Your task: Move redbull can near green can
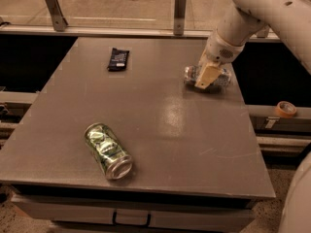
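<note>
The redbull can (221, 77), slim and silver-grey with dark patches, lies on its side at the far right of the grey table (160, 130). My gripper (206, 75) comes down from the white arm at the upper right and is shut on the can's middle. One beige finger (206, 74) crosses the front of the can, which sits on the table. The green can (107, 150), wider with a mottled pattern, lies on its side near the front left, its silver end toward the front edge, far from the gripper.
A flat black packet (118, 59) lies at the far left of the table. A roll of tape (285, 109) rests on a rail beyond the table's right edge. Metal posts and a rail run behind the table.
</note>
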Available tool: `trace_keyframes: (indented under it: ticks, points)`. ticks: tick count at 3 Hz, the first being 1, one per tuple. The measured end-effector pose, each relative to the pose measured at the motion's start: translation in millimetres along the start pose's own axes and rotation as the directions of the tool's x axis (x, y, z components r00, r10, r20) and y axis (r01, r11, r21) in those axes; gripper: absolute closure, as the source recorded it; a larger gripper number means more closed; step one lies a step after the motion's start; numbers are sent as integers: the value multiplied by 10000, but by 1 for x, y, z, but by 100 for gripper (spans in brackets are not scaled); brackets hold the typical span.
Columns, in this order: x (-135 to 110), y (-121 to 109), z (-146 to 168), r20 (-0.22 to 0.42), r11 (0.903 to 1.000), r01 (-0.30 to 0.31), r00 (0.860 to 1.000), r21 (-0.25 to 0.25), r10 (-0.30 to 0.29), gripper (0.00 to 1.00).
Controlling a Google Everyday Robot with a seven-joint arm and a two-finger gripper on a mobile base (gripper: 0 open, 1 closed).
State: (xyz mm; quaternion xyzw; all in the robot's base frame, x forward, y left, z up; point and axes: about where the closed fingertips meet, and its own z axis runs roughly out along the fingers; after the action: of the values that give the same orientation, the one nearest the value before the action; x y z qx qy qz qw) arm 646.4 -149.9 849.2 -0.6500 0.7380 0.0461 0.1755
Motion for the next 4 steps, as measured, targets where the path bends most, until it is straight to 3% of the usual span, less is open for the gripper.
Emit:
trace_keyframes:
  ticks: [1, 2, 3, 4]
  points:
    - [-21, -2, -25, 684, 9992, 366, 9969, 158, -376, 100]
    - [-54, -18, -78, 1747, 9922, 804, 9799, 953, -962, 100]
    - [-54, -18, -78, 1747, 9922, 805, 9799, 953, -962, 100]
    - [-85, -2, -77, 2572, 9912, 945, 9594, 928, -1156, 100]
